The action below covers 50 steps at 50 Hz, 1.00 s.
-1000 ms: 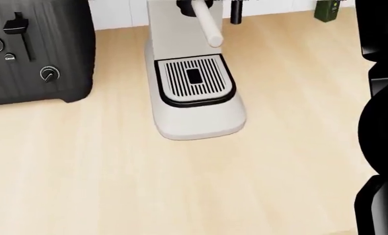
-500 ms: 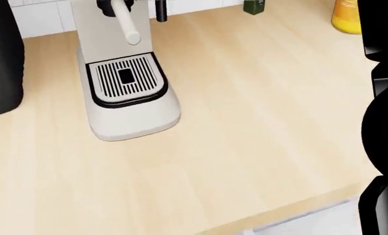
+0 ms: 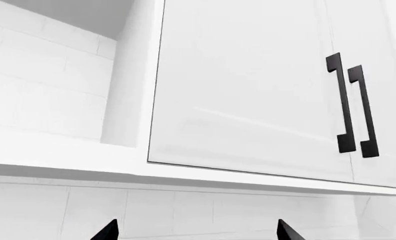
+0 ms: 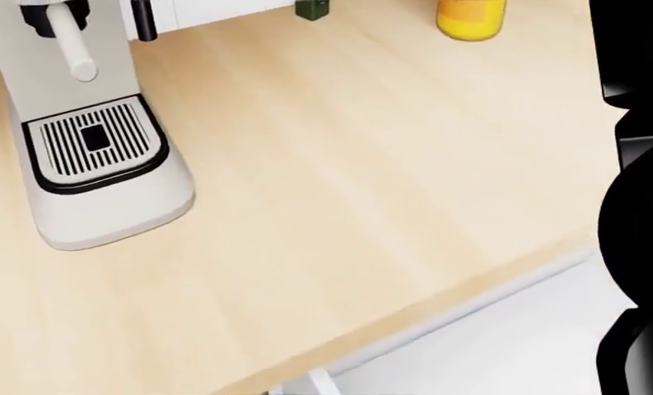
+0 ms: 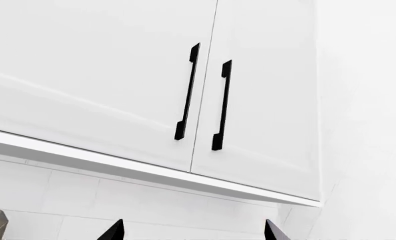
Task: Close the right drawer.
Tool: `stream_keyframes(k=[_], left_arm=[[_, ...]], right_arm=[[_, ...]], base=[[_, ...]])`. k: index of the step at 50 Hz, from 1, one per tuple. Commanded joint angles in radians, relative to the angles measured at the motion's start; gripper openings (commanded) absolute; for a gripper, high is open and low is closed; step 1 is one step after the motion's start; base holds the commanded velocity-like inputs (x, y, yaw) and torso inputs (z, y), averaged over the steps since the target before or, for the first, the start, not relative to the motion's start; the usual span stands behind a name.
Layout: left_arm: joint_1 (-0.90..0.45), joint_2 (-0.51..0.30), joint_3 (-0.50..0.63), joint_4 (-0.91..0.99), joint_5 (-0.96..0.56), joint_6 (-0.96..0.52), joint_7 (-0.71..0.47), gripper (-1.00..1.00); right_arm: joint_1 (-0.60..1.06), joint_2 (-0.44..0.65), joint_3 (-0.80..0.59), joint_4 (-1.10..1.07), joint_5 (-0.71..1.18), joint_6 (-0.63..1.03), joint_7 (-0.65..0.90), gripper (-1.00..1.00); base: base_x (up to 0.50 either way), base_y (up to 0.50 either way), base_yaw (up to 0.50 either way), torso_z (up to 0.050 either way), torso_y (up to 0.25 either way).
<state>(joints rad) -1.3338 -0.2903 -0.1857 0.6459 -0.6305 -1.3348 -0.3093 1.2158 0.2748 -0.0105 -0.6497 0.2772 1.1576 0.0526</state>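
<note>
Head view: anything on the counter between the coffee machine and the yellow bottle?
Only a small dark green bottle at the back; the wooden counter between coffee machine and yellow bottle is otherwise bare.

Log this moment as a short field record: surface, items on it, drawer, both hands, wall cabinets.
surface: light wood counter
items: white coffee machine at the view's left; yellow container and dark green item along the back edge
right drawer: only a white area below the counter edge shows; handle not visible
left hand: open, empty, aimed up at the wall cabinets
right hand: open, empty, aimed up at the cabinets
cabinet doors: shut, upright black handles
</note>
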Motion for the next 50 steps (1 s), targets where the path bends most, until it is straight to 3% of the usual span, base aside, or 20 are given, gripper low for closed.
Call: stream_keyframes(k=[1,50], left_arm=[[0.009,-0.009,0.003,-0.004,-0.004,0.013,0.0,1.0],[0.022,-0.017,0.016,-0.005,-0.028,0.032,-0.025,1.0]], right_arm=[[0.007,0.001,0.003,-0.014,0.01,0.02,0.004,1.0],[-0.002,0.019,0.005,-0.003,0.027,-0.007,0.004,1.0]], base=[[0.0,0.0,-0.5,0.0,0.0],[0.0,0.0,-0.5,0.0,0.0]])
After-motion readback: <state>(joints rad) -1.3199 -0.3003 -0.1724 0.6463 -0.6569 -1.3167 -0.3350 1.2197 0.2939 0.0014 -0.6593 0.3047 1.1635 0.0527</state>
